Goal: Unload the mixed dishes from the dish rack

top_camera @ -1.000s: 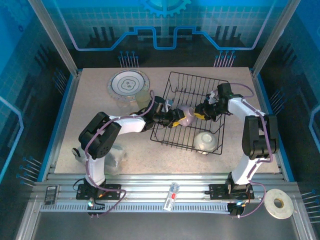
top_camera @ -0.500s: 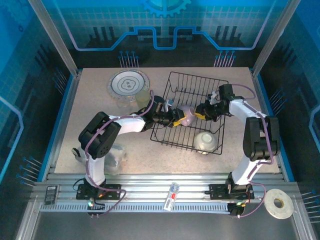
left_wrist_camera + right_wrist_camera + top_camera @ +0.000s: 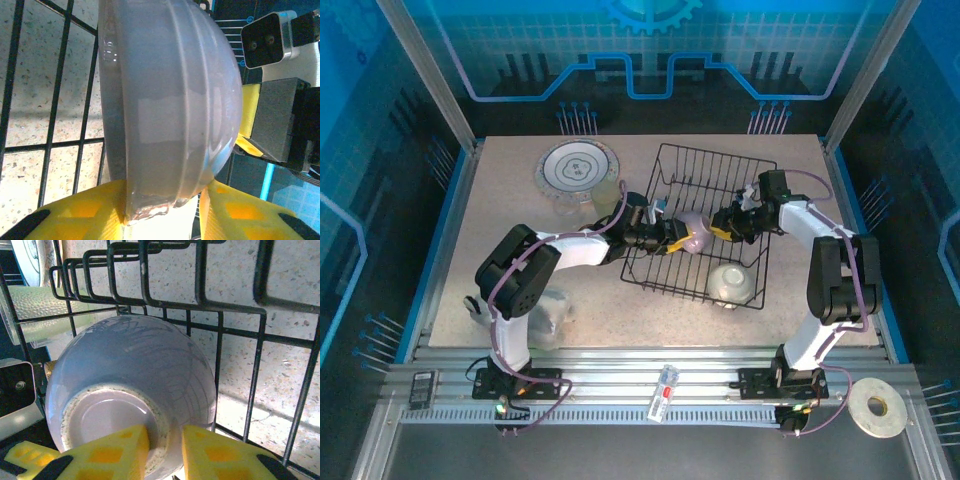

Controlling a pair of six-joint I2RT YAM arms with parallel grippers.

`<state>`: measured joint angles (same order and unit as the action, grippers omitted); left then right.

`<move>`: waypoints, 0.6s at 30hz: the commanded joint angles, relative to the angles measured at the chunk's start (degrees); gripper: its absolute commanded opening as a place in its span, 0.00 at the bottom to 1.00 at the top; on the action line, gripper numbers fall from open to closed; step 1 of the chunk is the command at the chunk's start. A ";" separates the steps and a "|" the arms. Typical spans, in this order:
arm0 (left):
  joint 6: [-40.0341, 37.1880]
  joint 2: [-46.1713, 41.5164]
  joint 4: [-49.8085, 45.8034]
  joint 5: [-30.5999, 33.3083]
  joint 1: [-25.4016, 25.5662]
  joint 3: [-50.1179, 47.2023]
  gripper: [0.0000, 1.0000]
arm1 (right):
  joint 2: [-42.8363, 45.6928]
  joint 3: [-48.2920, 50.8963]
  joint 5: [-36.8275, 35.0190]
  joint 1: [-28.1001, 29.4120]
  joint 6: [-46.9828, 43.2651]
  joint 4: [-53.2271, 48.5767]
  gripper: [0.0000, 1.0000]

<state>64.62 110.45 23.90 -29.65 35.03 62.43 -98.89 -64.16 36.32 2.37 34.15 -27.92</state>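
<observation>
A lilac bowl [image 3: 693, 234] hangs on its side over the black wire dish rack [image 3: 766, 176], between my two grippers. My left gripper [image 3: 676, 238] comes from the left. In the left wrist view its yellow fingers [image 3: 80, 215] press the lilac bowl [image 3: 170, 100] at the rim, one inside and one outside. My right gripper [image 3: 719, 230] comes from the right. It is shut on the foot ring of the lilac bowl [image 3: 135, 370], one pad [image 3: 117, 450] inside the ring, the other outside. A white bowl [image 3: 733, 282] lies upside down in the rack's near right corner.
A patterned plate [image 3: 578, 167] and a pale translucent cup [image 3: 605, 195] stand on the table left of the rack. A whitish plastic lump [image 3: 549, 312] lies by the left arm's base. A tape ring [image 3: 877, 407] rests off the table at bottom right. Rack wires [image 3: 200, 305] cross behind the bowl.
The left gripper's jaws have narrowed onto the bowl's rim. The right gripper and the bowl have barely moved.
</observation>
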 commanded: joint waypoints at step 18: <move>1.39 0.46 0.35 -1.91 -0.09 3.46 0.41 | -3.32 3.48 1.18 1.66 0.13 -5.18 0.32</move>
<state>64.58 110.19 22.70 -30.96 34.92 63.29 -99.00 -63.79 36.18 2.07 34.52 -27.38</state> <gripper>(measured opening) 0.398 0.317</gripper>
